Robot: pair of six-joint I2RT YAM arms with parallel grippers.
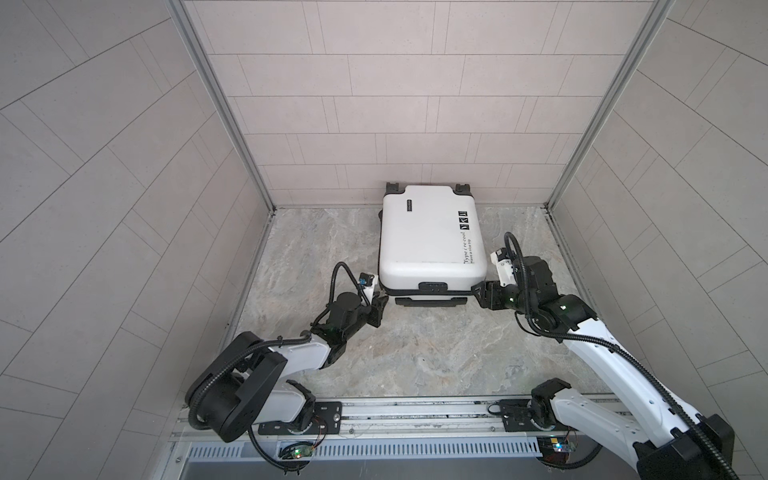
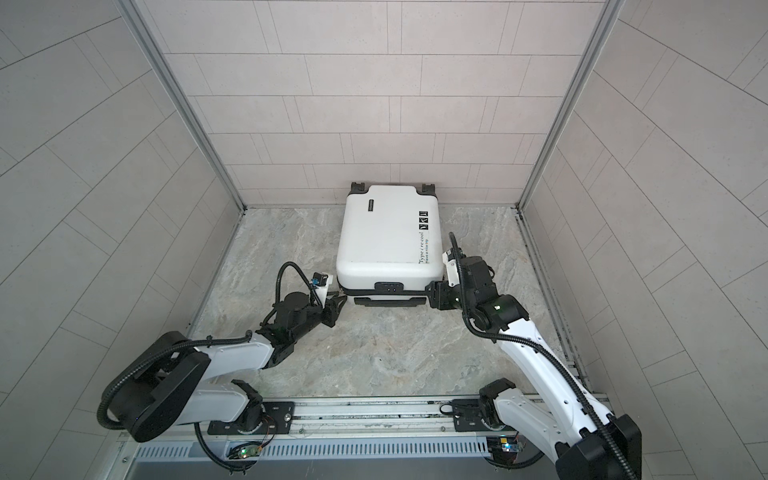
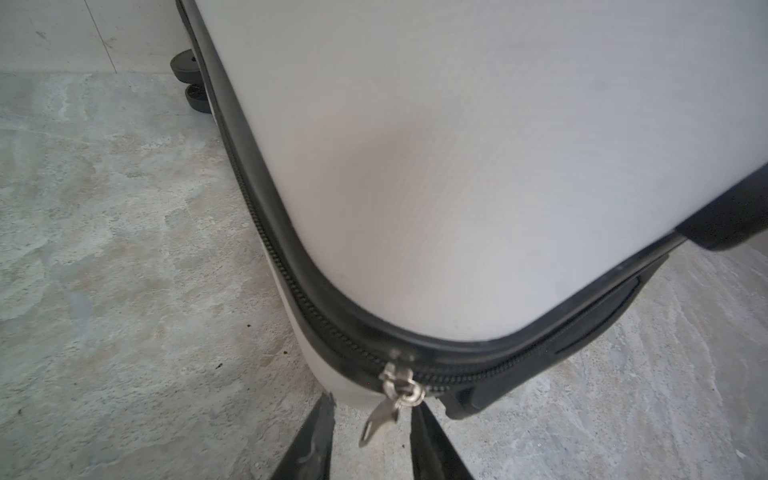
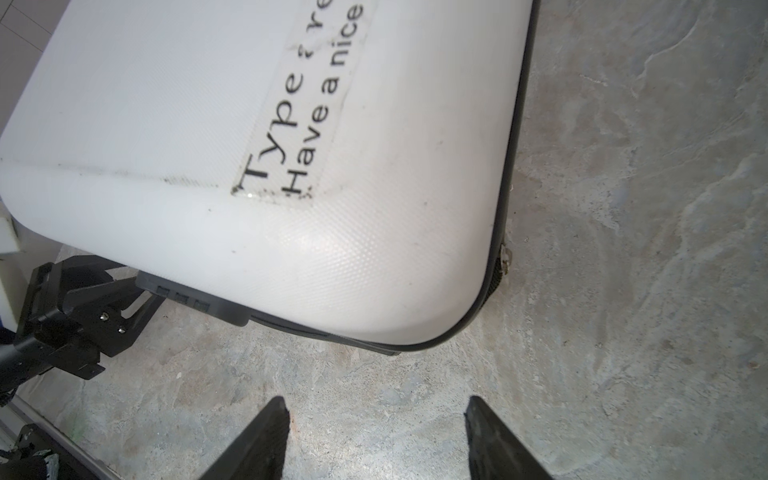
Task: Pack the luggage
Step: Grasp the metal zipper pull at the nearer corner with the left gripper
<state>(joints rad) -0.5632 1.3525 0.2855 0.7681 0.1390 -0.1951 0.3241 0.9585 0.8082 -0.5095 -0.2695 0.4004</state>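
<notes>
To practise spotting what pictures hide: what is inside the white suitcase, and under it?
The luggage lies closed on the marbled surface, which shows beside it. Its white shell covers the inside and the patch beneath, so contents cannot be seen.

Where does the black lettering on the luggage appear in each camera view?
Both top views: the black lettering runs along the right edge of the luggage lid, toward its near corner.
Left wrist: not in it.
Right wrist: on the lid, beyond the corner facing the right gripper.
Shared landmark: the white lid.
</notes>
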